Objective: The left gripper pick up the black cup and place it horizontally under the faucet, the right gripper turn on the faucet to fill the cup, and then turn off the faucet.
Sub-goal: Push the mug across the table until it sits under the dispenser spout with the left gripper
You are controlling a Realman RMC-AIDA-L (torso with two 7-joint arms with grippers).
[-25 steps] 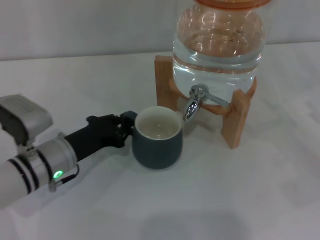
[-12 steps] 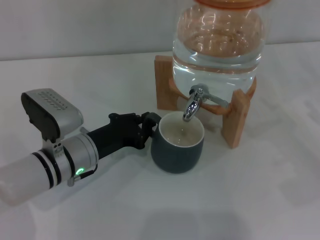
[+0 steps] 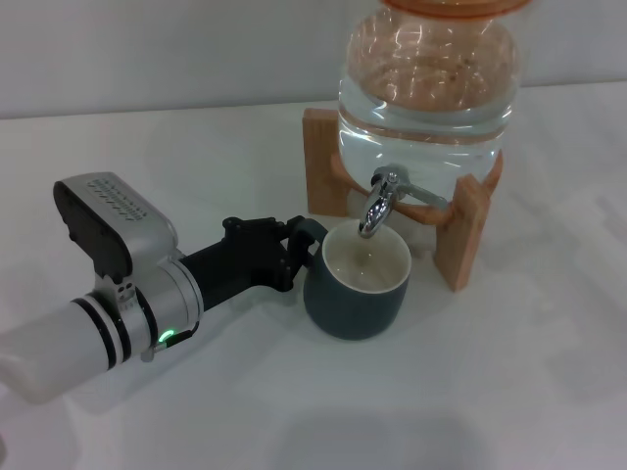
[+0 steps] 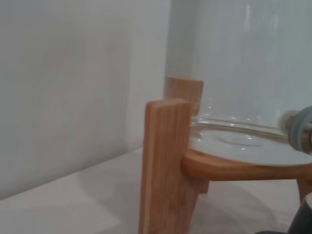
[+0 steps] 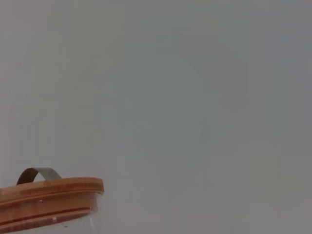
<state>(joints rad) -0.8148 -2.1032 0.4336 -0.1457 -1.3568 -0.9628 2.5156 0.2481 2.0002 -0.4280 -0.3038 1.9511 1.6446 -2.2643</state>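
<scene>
Now black cup point(image 3: 357, 286) empty, tilted under faucet point(image 3: 376, 208).

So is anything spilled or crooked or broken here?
Only the cup's tilt stands out. The black cup is tilted to the right under the faucet, held at its handle by the left gripper. No puddle shows, and the glass jar sits straight on its wooden stand.
</scene>
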